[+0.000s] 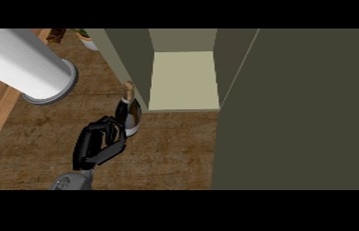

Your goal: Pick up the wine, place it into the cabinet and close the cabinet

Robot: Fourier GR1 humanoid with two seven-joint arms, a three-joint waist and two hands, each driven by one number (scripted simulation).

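Observation:
A dark wine bottle with a gold-foil neck and a pale label stands upright on the wooden counter, just in front of the open cabinet's left wall. My left hand comes in from the lower left. Its fingers and thumb curl against the lower left side of the bottle. The cabinet stands open with a pale shelf floor inside. Its dark door is swung out and fills the right side of the view. My right hand does not show.
A big white cylinder with a grey rim stands at the left. A potted plant sits at the back, left of the cabinet. The counter's left edge runs along a lighter wooden strip.

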